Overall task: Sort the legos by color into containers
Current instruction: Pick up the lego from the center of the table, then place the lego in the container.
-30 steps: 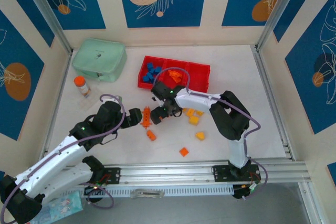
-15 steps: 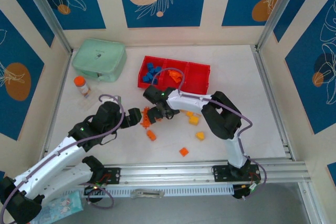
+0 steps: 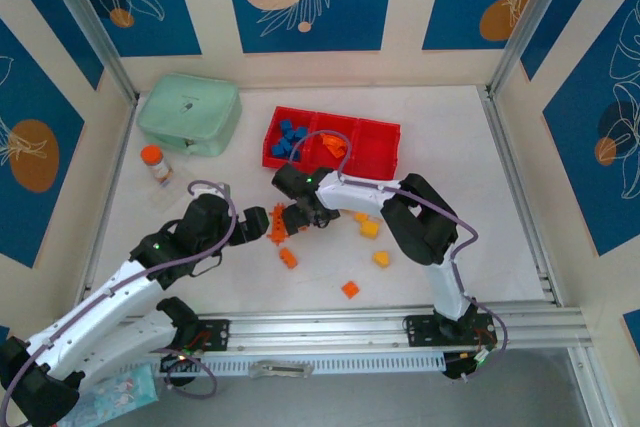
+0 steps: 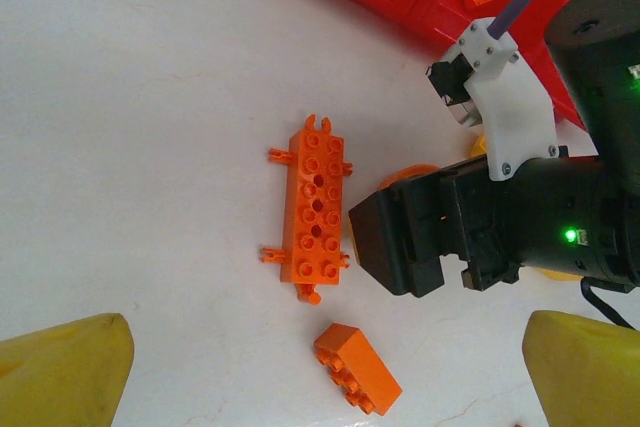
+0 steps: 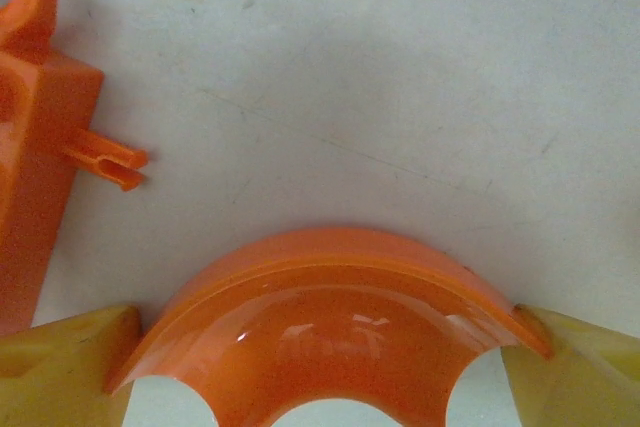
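Red tray (image 3: 380, 150) at back: blue legos (image 3: 286, 137) in left box, orange legos (image 3: 334, 145) in middle. My left gripper (image 3: 258, 223) spread wide, empty. Long orange piece (image 4: 316, 209) flat on table (image 3: 450, 207). My right gripper (image 5: 320, 377) around orange arch (image 5: 330, 317) just beside it. Fingers (image 5: 60, 377) maybe touching, can't tell if squeezing.

On the white table (image 3: 450, 197), a red tray (image 3: 378, 145) holds blue legos (image 3: 288, 137) in its left compartment and orange legos (image 3: 335, 145) in the middle one. The left pincer (image 3: 262, 224) and right pincer (image 3: 298, 219) face each other across a long orange piece (image 3: 279, 225). 2 orange blocks (image 3: 288, 257) and several yellow pieces (image 3: 370, 229) lie loose nearby.
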